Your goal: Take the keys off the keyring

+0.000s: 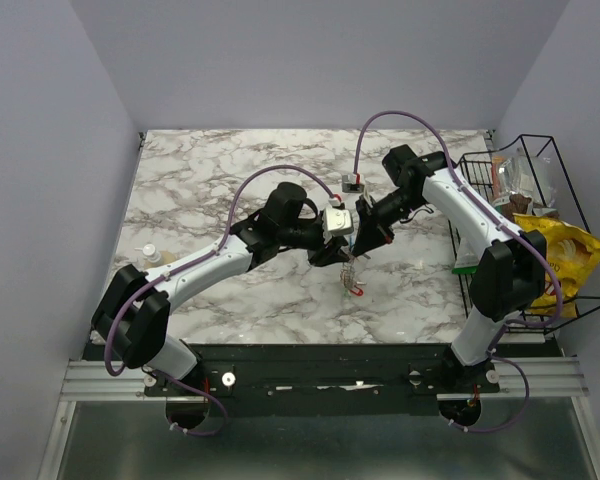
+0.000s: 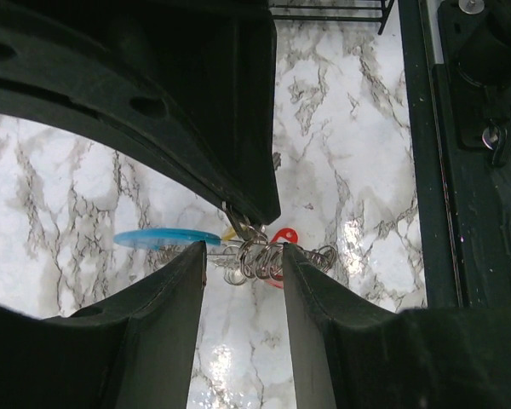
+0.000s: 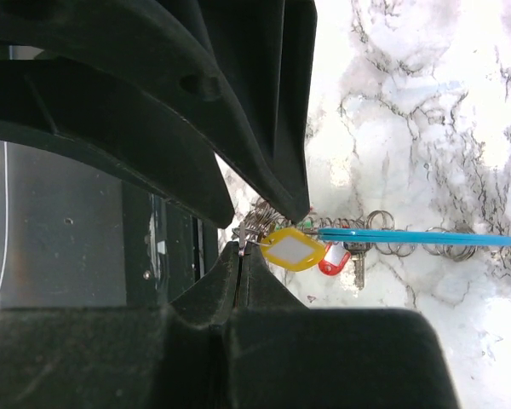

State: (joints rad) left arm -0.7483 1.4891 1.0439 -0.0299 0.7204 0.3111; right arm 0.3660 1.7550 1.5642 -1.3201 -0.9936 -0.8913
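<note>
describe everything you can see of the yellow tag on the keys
The yellow tag looks like diamond-shaped plastic with a pale window in its middle. One corner meets the wire rings pinched by the shut right gripper. A red tag sits against its other end, by the edge-on blue strip.

A marble table (image 1: 230,290) is lying beneath the right pincer (image 1: 360,246). Well to its right, a black wire basket (image 1: 540,137) is holding a yellow snack bag (image 1: 565,250); far to its left, a small pale bottle (image 1: 151,255) is sitting.
</note>
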